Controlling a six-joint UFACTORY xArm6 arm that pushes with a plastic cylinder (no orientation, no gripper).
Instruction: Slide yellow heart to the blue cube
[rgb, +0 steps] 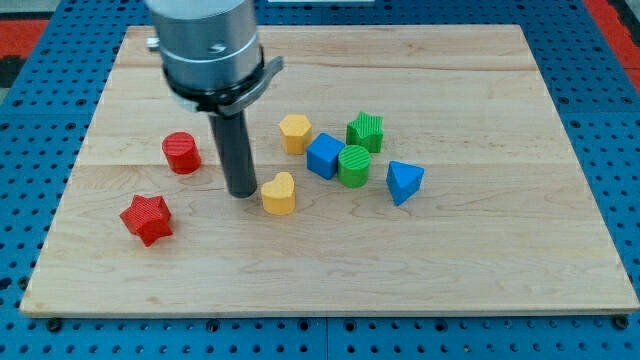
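The yellow heart (279, 193) lies near the middle of the wooden board (330, 260). The blue cube (324, 156) sits a short way up and to the right of it, apart from it. My tip (242, 191) rests on the board just left of the yellow heart, very close to its left side or touching it.
A yellow hexagon (295, 132) sits left of the blue cube. A green star (366, 130) and a green cylinder (354, 165) sit against the cube's right side. A blue triangle (403, 182) lies further right. A red cylinder (181, 152) and a red star (147, 218) lie at the left.
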